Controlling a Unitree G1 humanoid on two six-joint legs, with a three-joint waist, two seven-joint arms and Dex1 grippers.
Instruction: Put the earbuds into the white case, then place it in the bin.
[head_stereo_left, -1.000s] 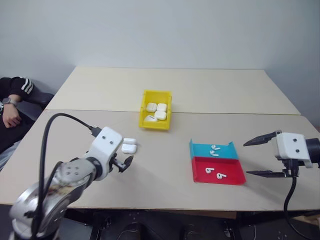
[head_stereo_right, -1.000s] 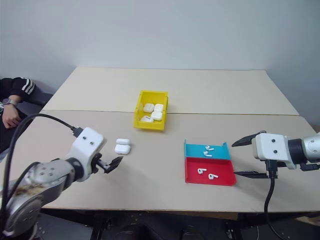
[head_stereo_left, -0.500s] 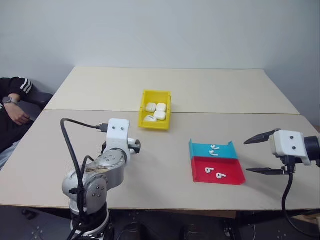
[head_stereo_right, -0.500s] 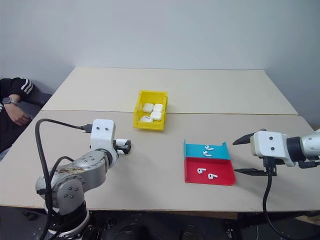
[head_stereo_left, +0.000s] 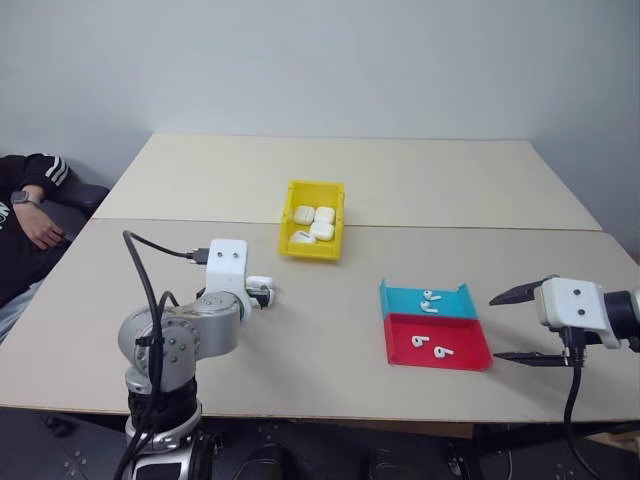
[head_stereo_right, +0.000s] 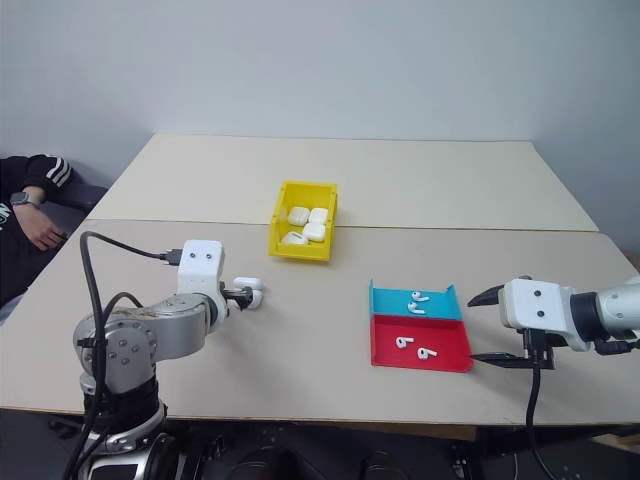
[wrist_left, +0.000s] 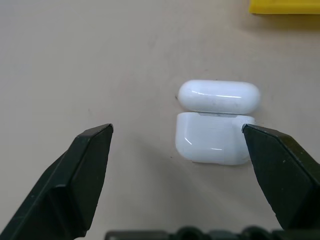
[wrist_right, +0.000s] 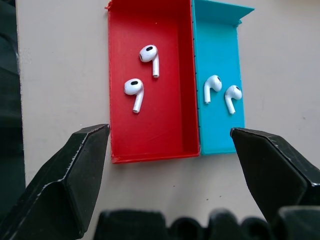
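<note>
Your left gripper (wrist_left: 177, 135) hangs with fingers spread wide over the white case (wrist_left: 216, 122), lid flipped open on the worktop (head_stereo_left: 330, 330), at seven o'clock from the bin (head_stereo_left: 314, 220). Centre it before closing. Right gripper (wrist_right: 167, 137) fingers gape beside the earbuds (wrist_right: 142, 75).
</note>
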